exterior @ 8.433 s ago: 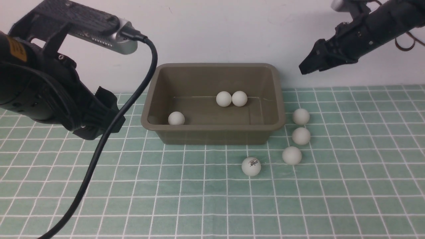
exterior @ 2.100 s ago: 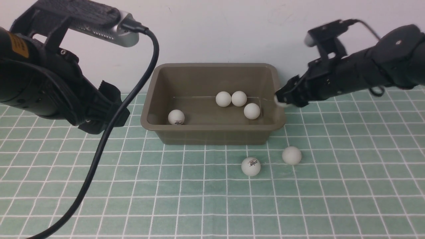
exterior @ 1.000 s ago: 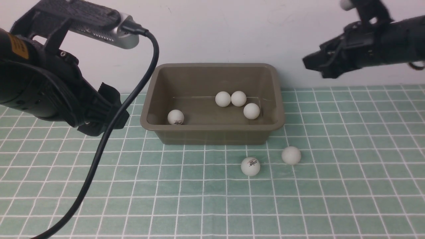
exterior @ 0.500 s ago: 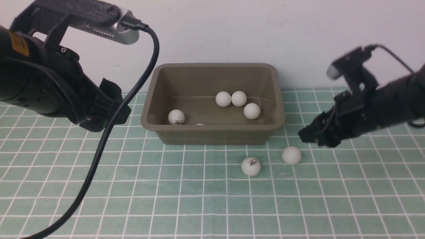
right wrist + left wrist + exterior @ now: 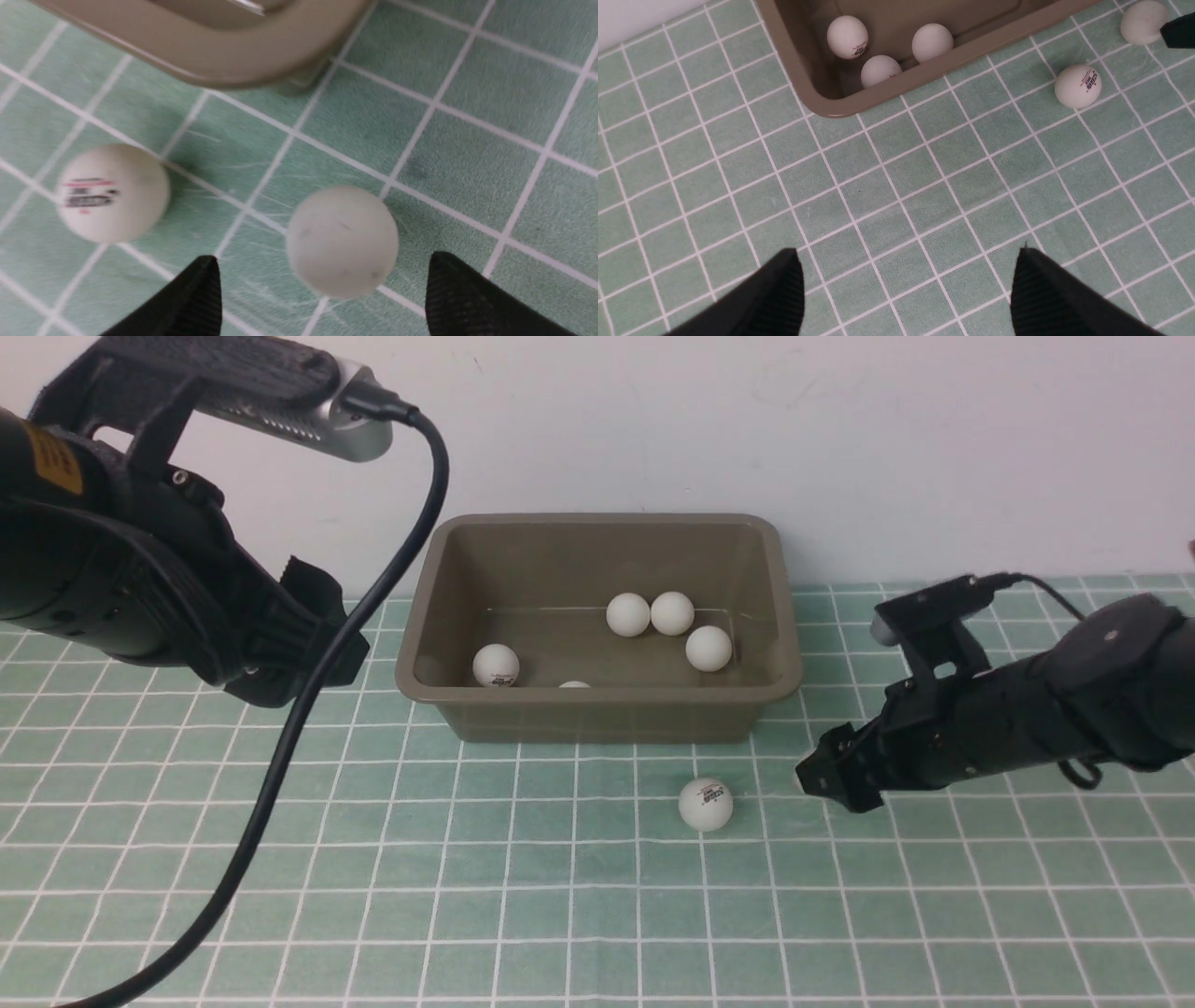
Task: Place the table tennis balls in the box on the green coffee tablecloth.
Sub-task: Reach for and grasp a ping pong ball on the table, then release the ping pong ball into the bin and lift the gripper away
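Note:
The olive-brown box [image 5: 597, 698] stands on the green coffee tablecloth [image 5: 560, 896] and holds several table tennis balls, among them a pair [image 5: 628, 614] at the back and one [image 5: 496, 665] front left. A logo ball [image 5: 706, 804] lies on the cloth before the box. My right gripper [image 5: 822, 782] is coming down to the cloth beside it, open. In the right wrist view a plain ball [image 5: 342, 241] shows between its spread fingertips [image 5: 205, 280] with gaps on both sides. My left gripper [image 5: 303, 649] hovers left of the box, open and empty [image 5: 906, 253].
A thick black cable [image 5: 308, 709] hangs from the left wrist down across the cloth. The white wall [image 5: 840, 448] rises just behind the box. The left wrist view shows the box corner [image 5: 831, 105], the logo ball [image 5: 1078, 86] and the plain ball [image 5: 1143, 28].
My right arm has dropped from high near the wall toward the cloth, and its jaws are now coming down to the plain ball. One more ball shows by the box's front wall. The left arm stayed put.

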Controlling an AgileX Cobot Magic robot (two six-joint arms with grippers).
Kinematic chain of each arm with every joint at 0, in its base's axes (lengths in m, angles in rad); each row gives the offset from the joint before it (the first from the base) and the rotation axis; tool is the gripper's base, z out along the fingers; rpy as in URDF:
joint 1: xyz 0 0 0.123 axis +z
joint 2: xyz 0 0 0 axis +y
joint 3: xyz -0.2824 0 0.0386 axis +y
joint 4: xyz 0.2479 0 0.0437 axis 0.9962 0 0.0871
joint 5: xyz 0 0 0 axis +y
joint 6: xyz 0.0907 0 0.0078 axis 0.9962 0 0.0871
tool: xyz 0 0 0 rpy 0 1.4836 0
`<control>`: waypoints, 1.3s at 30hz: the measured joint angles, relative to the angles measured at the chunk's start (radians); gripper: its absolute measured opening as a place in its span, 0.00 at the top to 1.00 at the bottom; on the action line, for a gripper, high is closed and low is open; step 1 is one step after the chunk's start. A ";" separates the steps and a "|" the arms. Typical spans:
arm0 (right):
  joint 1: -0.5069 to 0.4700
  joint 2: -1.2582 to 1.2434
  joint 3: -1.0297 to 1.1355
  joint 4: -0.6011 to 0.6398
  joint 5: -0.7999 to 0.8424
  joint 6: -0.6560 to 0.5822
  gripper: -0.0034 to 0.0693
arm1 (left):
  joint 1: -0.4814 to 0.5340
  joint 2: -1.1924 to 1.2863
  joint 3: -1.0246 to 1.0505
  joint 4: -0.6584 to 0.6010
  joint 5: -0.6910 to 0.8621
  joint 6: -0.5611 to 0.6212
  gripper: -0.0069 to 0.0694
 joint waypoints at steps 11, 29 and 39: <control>0.000 0.126 -0.045 0.080 -0.040 -0.070 0.29 | 0.000 0.000 0.000 -0.017 0.000 0.000 0.21; -0.020 -0.059 -0.254 0.152 0.125 -0.185 0.46 | 0.000 0.029 0.000 -0.024 0.000 0.004 0.21; -0.011 0.179 -0.551 0.244 0.350 -0.203 0.46 | 0.000 0.054 0.000 -0.090 0.000 0.023 0.21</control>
